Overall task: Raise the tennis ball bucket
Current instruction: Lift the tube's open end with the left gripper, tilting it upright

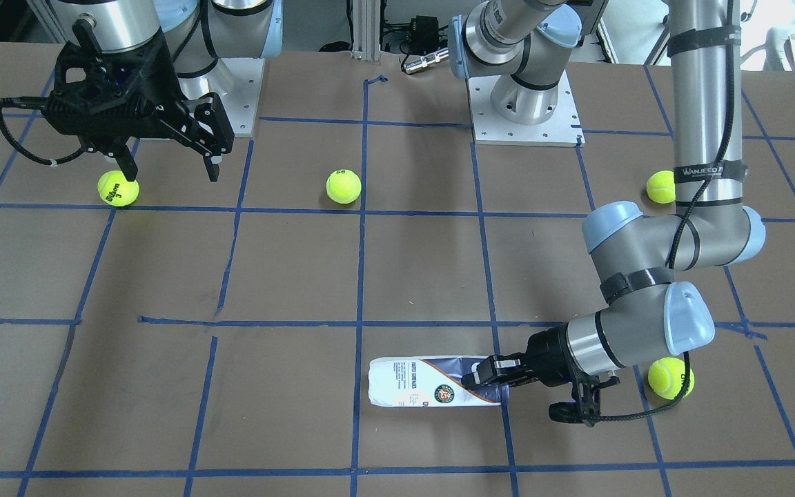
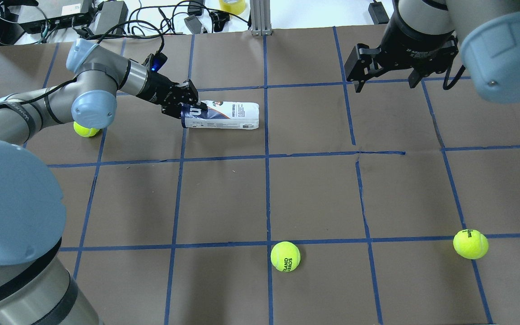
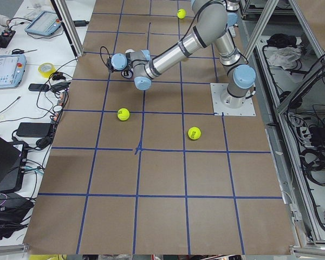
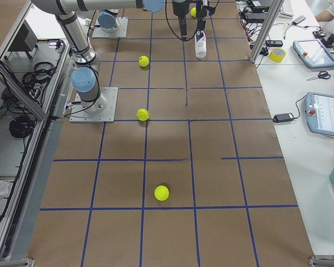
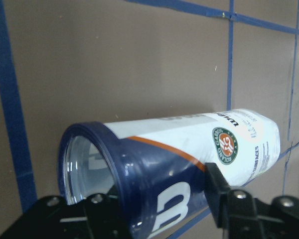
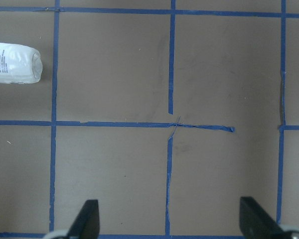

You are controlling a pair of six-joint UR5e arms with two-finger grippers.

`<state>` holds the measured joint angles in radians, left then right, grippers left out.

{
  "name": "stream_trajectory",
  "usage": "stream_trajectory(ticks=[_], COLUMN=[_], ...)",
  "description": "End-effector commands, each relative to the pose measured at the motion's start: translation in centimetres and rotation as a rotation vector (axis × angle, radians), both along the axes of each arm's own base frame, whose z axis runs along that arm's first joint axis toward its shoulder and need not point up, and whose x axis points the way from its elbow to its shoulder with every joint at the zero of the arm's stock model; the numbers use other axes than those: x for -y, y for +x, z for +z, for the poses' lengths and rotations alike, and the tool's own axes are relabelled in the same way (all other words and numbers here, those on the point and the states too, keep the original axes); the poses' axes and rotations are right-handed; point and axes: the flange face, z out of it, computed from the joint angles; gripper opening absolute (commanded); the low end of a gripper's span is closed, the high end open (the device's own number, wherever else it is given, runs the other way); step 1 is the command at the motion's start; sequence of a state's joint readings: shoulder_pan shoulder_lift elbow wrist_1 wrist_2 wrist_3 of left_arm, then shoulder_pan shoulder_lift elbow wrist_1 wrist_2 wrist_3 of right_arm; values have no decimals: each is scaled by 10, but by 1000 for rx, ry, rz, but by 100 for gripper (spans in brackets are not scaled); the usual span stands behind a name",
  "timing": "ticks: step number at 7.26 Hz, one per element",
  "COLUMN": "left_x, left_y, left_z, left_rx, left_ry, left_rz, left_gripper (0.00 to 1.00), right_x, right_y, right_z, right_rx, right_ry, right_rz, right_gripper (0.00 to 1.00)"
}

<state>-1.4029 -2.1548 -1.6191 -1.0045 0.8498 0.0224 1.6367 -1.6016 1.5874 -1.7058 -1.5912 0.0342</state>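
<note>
On the front-facing view we are finding the tennis ball bucket (image 1: 425,392) lying on its side on the worktop (image 1: 287,269), close to the operators' edge. Our left tool (image 1: 486,379) is reaching in at the dark-rimmed end, its fingers narrowed onto the navy part of the label. Our right tool (image 1: 171,167) is hanging wide and empty far off, with a loose ball (image 1: 119,188) showing beside one finger. Another ball (image 1: 670,377) is sitting near our left wrist, apart from the bucket.

From overhead we are noticing that the hold is right at one end, so almost the whole length is sticking out past the fingers. We are judging that the free end will want to droop, so we are planning a slow, straight rise with the wrist held level and no swing toward the nearby ball.

In the two side views the bucket is showing too small to add anything, and we are not judging the tools from there.

Through the left wrist camera we are seeing a finger on each side of the navy band, one of them touching the wall. We are seeing no ball through the open mouth. Whether the bucket is already clear of the worktop, we cannot tell. The thin wall is looking easy to squash, so we are favouring a firm but moderate squeeze.

The right wrist camera is showing its fingers wide apart over bare worktop, with the bucket's far end in the upper left corner.
</note>
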Motion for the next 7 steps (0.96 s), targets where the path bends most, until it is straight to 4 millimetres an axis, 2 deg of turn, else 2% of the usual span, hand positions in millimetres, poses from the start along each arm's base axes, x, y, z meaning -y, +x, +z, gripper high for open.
stream_trajectory(ticks=[1,3,5,6,7], left_x=[14,22,18,14,9], left_y=[-10,-38,-63,-76,-98], left_z=[45,90,132,150,159], left_rx=[45,185,332,438,529], left_ry=[-2,-12,-36,-74,-109], left_rz=[70,117,127,113,87], left_gripper=[0,0,0,0,0], right_x=[0,0,0,0,1], right_y=[0,-1,0,0,-1], right_z=[-3,-3,-3,-3,-3], right_rx=[0,0,0,0,0], right_ry=[5,7,5,5,1], right_rz=[-1,-1,-1,-1,2], right_gripper=[100,100,100,100,100])
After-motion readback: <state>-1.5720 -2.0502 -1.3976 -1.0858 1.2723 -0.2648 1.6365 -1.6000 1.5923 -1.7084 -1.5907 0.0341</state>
